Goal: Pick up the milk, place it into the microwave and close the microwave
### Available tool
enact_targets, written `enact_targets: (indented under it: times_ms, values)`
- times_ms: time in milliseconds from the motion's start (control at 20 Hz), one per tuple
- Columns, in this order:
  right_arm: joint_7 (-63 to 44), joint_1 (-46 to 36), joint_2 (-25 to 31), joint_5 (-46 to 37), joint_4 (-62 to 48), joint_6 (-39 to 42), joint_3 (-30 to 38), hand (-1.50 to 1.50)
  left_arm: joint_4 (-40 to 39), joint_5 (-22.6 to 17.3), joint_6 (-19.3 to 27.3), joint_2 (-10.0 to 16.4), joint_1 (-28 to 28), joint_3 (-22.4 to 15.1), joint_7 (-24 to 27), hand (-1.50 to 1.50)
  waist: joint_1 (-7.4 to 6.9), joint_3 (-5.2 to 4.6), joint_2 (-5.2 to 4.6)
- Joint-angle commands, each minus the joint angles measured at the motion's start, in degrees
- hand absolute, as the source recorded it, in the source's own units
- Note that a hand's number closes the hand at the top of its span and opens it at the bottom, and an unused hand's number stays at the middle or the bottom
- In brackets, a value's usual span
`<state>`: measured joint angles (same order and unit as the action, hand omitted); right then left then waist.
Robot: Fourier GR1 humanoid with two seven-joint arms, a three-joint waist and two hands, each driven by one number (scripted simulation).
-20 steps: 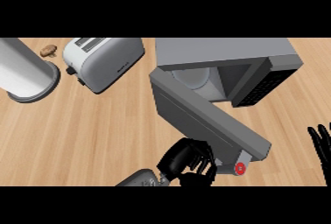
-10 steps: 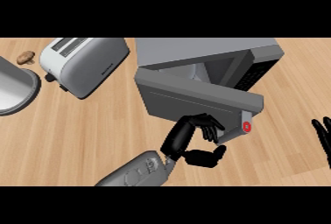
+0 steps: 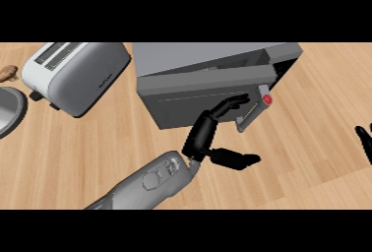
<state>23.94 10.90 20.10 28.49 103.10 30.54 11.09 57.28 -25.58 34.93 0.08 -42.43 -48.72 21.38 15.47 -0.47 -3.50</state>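
Toaster [image 3: 73, 74] at left on the tabletop [image 3: 305, 162]; centre, left hand [image 3: 205, 129], fingers nearly straight and holding nothing, touches the almost-shut door [image 3: 181, 106] of the microwave [image 3: 210, 56] by its handle; milk hidden, whereabouts cannot be told; right hand [image 3: 363, 140] rests open at the right edge.

The right edge cuts the right hand [image 3: 363, 141] down to its fingers, the left edge clips a round metal vessel [image 3: 7, 110] and a small brown thing [image 3: 7, 73], and the microwave door [image 3: 203, 96] hides the inside.
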Motion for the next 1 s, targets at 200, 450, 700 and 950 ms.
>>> enact_targets:
  times_ms: [200, 450, 700, 950]
  values:
    - [-2.5, -3.4, 2.6, 4.5, 0.1, 1.5, 0.7, -1.50, -4.2, -5.1, 1.9, -0.1, -6.0, 1.5, 3.4, -1.50, 2.45, 0.15, -1.09]
    - [-3.9, -5.1, 3.6, 6.9, 0.7, 2.4, 0.0, -1.50, -6.7, -7.8, 2.8, -0.1, -8.9, 2.2, 4.3, -1.50, 3.36, 0.20, -1.25]
    - [-5.5, -6.8, 5.5, 8.4, 0.4, 3.2, 0.0, -1.50, -7.9, -10.0, 3.3, -0.1, -9.9, 1.6, 6.1, -1.50, 4.27, 0.20, -1.71]
    - [-6.3, -8.3, 6.4, 10.7, 0.1, 3.2, 0.7, -1.50, -8.8, -11.8, 3.9, -0.1, -10.6, 1.2, 8.0, -1.50, 5.22, 0.25, -1.81]
